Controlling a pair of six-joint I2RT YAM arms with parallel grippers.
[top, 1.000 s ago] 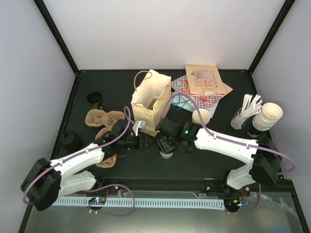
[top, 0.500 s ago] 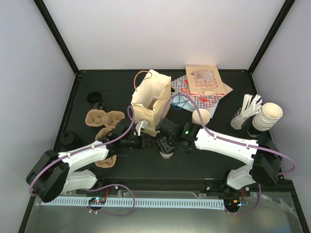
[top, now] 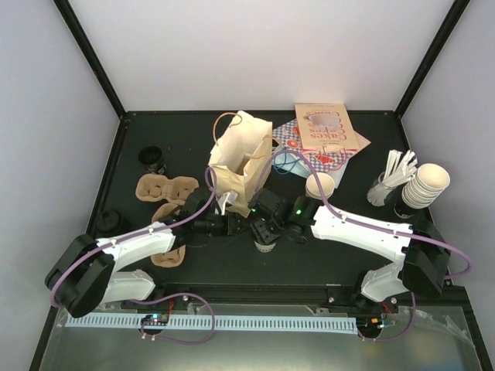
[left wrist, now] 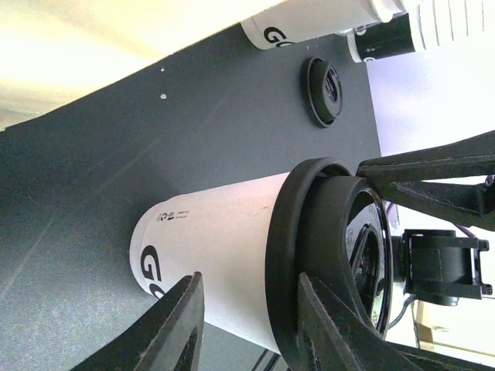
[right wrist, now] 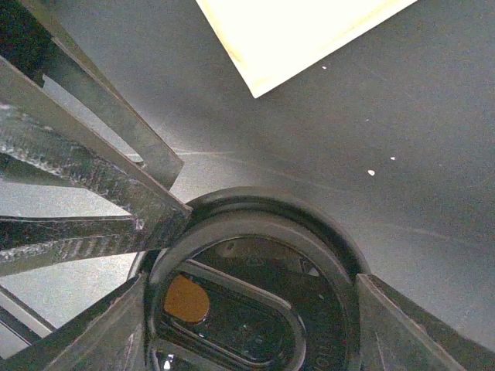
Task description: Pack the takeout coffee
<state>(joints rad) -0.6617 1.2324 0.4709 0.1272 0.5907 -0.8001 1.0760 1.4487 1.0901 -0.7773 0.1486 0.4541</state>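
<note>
Top external view, left to right: I count two brown cup carriers (top: 165, 188) near the tabletop's (top: 309, 259) left edge, one tan paper bag (top: 238, 154) standing open mid-table, one lidless cup (top: 319, 185), and one cup stack (top: 427, 184) by the right edge. My left gripper (top: 238, 224) sits just beside the one takeout coffee (left wrist: 220, 247), jaws narrow with nothing between them. That cup is upright near the front edge's middle, just before the bag. My right gripper (top: 261, 233) clasps its black lid (right wrist: 255, 309) from above, pinching the rim on both sides.
</note>
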